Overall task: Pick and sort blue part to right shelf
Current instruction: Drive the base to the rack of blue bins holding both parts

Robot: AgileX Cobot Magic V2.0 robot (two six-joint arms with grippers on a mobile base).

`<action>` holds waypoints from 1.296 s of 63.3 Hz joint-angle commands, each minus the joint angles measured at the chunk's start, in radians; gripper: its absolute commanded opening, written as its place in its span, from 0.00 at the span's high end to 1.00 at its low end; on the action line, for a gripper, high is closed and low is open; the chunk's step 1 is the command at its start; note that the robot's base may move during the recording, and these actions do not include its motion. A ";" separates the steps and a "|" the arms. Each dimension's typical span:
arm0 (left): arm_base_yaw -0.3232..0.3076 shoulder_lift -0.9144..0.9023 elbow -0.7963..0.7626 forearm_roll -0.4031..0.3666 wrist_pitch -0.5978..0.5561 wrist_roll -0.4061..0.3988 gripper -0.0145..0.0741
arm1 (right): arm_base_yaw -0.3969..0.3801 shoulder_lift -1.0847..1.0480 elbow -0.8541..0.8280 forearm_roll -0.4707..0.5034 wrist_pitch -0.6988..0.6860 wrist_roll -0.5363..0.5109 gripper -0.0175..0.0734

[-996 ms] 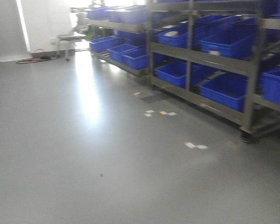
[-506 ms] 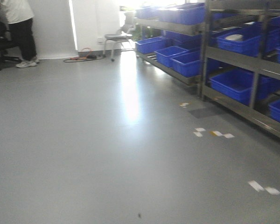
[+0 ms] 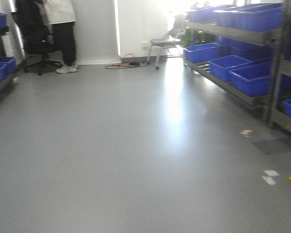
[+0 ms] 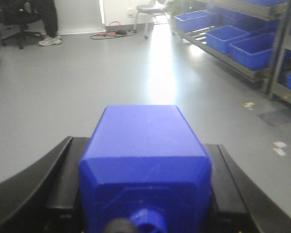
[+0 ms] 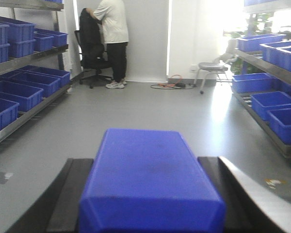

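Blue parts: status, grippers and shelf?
Left gripper shut on blue part. Right gripper shut on second blue part. Right shelf ahead-right, not reached. Person far back left.

LEFT gripper (image 4: 144, 145) | jaws clamped on blue part (image 4: 143, 165), held between the jaws, one black finger (image 4: 63, 179) each side | RIGHT gripper (image 5: 148, 162) | jaws clamped on second blue part (image 5: 150, 189) | both wrists aimed forward, roughly level

Blue part (image 4: 144, 155), blue bins (image 3: 254, 77), grey floor (image 3: 111, 145).
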 commanded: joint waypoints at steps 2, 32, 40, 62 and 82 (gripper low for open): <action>0.001 0.020 -0.029 0.005 -0.091 0.000 0.46 | -0.008 0.021 -0.030 -0.015 -0.089 -0.004 0.57; 0.001 0.020 -0.029 0.005 -0.091 0.000 0.46 | -0.008 0.021 -0.030 -0.015 -0.089 -0.004 0.57; 0.001 0.020 -0.029 0.005 -0.091 0.000 0.46 | -0.008 0.021 -0.030 -0.015 -0.089 -0.004 0.57; 0.001 0.020 -0.029 0.005 -0.091 0.000 0.46 | -0.008 0.021 -0.030 -0.015 -0.089 -0.004 0.57; -0.001 0.020 -0.029 0.005 -0.091 0.000 0.46 | -0.008 0.021 -0.030 -0.015 -0.090 -0.004 0.57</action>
